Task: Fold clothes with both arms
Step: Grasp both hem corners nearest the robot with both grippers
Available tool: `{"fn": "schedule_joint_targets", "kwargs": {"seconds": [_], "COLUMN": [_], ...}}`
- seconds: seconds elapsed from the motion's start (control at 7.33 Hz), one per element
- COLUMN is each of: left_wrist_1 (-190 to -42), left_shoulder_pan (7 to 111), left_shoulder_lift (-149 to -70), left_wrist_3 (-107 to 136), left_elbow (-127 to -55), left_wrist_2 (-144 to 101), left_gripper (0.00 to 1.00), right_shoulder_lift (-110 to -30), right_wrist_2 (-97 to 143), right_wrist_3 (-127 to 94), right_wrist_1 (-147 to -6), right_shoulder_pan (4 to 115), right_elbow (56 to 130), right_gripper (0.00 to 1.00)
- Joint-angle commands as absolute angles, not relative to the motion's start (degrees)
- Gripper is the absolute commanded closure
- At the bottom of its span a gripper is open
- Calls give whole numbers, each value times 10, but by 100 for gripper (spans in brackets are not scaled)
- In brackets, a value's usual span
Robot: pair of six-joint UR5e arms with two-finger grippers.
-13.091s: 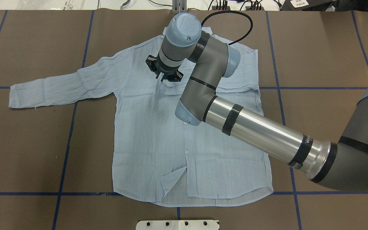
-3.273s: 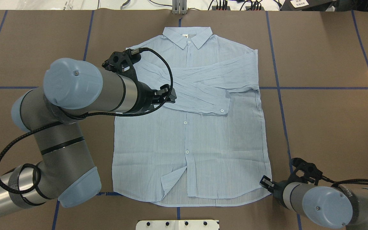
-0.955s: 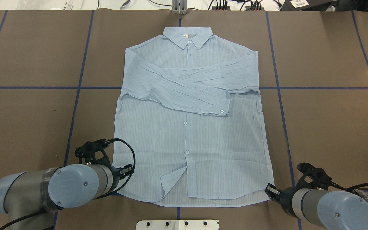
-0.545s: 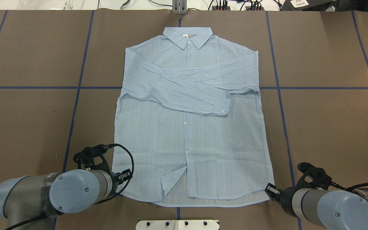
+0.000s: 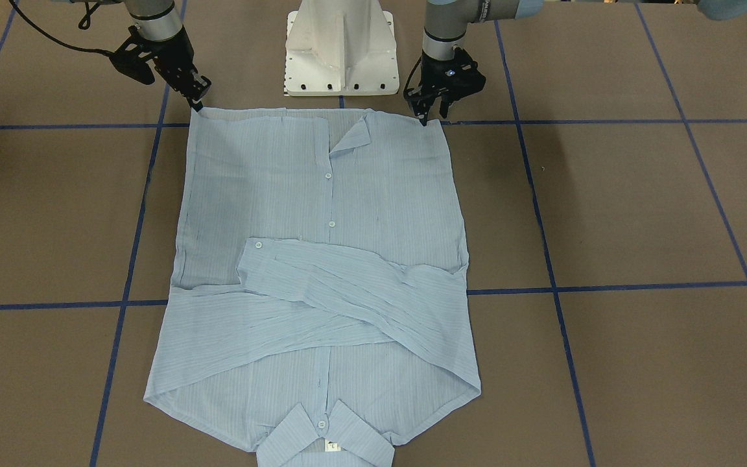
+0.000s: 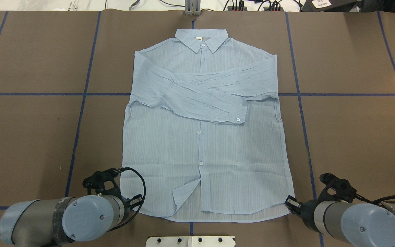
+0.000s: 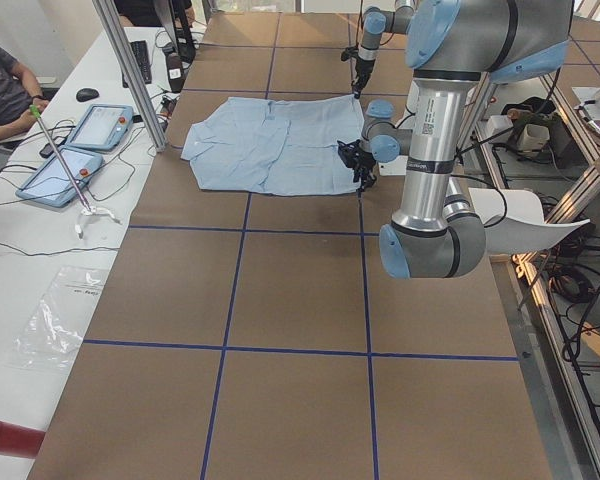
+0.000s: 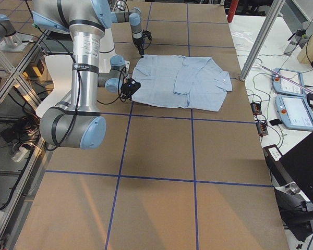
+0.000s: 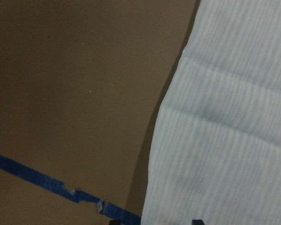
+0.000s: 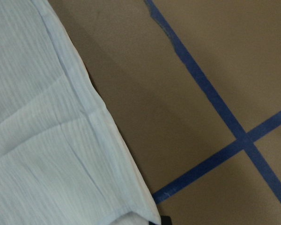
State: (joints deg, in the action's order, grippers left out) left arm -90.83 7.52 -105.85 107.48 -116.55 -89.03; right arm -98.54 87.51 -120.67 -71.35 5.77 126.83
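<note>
The light blue striped shirt [image 6: 201, 151] lies flat, front up, collar at the far side, with both sleeves folded across the chest; it also shows in the front view [image 5: 321, 188]. My left gripper [image 6: 136, 200] is at the near left hem corner, and in the front view [image 5: 426, 113] its jaws stand apart. The left wrist view shows the side edge [image 9: 225, 122] on the table. My right gripper [image 6: 291, 203] is at the near right hem corner, tapering to a point in the front view [image 5: 195, 104]. In the right wrist view the corner [image 10: 47, 140] ends at one dark fingertip [image 10: 165, 219].
The brown table cover carries a grid of blue tape lines [image 6: 321, 94]. The white pedestal base [image 5: 340, 48] stands just in front of the hem. A seated person [image 7: 0, 80] and tablets [image 7: 100, 125] are at a side desk beyond the far edge.
The left arm has come from the folded sleeve down to the near left hem corner, edging nearer and to the right in the last second. The right gripper has stayed at its corner.
</note>
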Motion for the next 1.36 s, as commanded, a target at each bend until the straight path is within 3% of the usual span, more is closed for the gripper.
{"fn": "schedule_joint_targets", "kwargs": {"seconds": [0.0, 0.41, 0.55, 0.82, 1.23], "left_wrist_1": [-909, -908, -908, -904, -875], "left_shoulder_pan": [74, 75, 75, 76, 79], "left_shoulder_lift": [-1061, -1063, -1062, -1061, -1058], "left_wrist_3": [1075, 1075, 1075, 1075, 1075], "left_elbow": [-1160, -1161, -1160, -1163, -1205], "left_wrist_2": [-890, -890, -889, -889, -889], "left_gripper": [48, 66, 68, 98, 100], "right_shoulder_lift": [-986, -986, -986, -986, -988], "right_wrist_2": [875, 875, 875, 875, 875], "right_wrist_3": [-1207, -1207, -1207, -1207, -1208], "right_wrist_1": [-714, -713, -713, -713, -714], "right_shoulder_pan": [58, 59, 59, 60, 61], "right_elbow": [1268, 1268, 1269, 1268, 1282], "right_gripper": [100, 100, 100, 100, 100]}}
